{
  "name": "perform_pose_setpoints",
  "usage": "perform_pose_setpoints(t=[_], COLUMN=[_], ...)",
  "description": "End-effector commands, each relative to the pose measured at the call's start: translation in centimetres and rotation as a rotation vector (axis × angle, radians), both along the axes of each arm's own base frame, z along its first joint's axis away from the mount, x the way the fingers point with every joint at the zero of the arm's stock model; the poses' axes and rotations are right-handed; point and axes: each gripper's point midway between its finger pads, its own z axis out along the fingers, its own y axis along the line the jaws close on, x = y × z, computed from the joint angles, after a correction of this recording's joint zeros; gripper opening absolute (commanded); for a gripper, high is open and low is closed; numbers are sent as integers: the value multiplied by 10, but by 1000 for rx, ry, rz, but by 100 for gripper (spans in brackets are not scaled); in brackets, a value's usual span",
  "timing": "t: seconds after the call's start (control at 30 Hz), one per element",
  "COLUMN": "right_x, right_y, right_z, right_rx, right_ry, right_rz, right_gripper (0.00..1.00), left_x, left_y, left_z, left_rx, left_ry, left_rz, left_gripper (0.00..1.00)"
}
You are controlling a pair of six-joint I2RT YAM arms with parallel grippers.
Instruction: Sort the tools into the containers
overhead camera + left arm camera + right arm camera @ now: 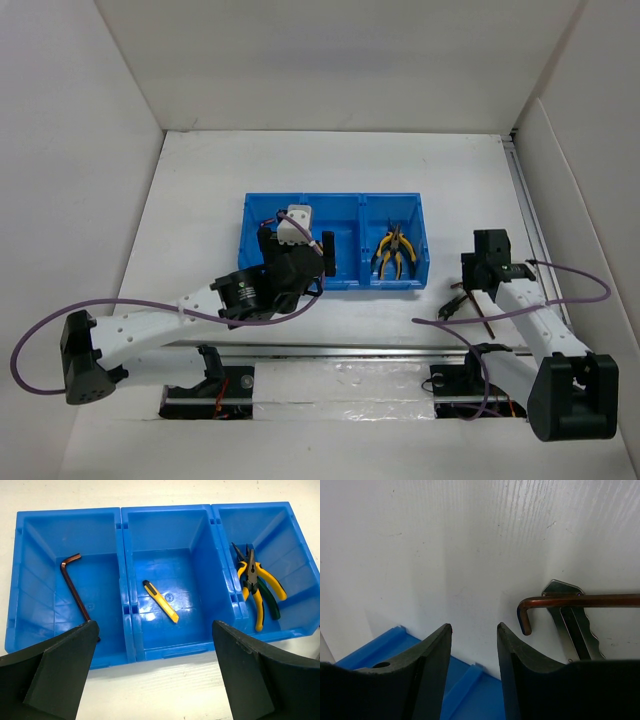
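The blue three-compartment tray (345,205) sits mid-table. In the left wrist view its left compartment (45,540) holds a dark L-shaped hex key (74,587), the middle one a short yellow-and-black stick tool (160,601), and the right one yellow-handled pliers (256,587) lying on dark green-handled pliers (270,602). My left gripper (154,625) hangs open and empty over the tray's near edge. My right gripper (474,626) is open and empty just right of the tray. A second hex key (570,601) lies across a small silver metal piece (575,630) beside its right finger.
White walls enclose the table on the left, back and right. The right arm (530,320) and its purple cable lie along the right side. A metal rail runs along the near edge between the arm bases. A corner of the tray (380,650) shows under the right fingers.
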Motion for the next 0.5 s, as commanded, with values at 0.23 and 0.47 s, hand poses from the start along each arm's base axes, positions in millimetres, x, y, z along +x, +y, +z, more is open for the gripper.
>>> perform_pose_setpoints(t=[0.23, 0.47], right_x=[2, 1], right_y=[4, 0], right_z=[-12, -21], right_rx=[15, -8], right_ry=[-8, 17], right_rz=[31, 24], right_gripper=[47, 47], left_x=[4, 5], left_y=[-3, -4], left_z=[14, 13], left_rx=[-32, -23], left_ry=[-21, -20], left_rz=[26, 30], left_gripper=[95, 95])
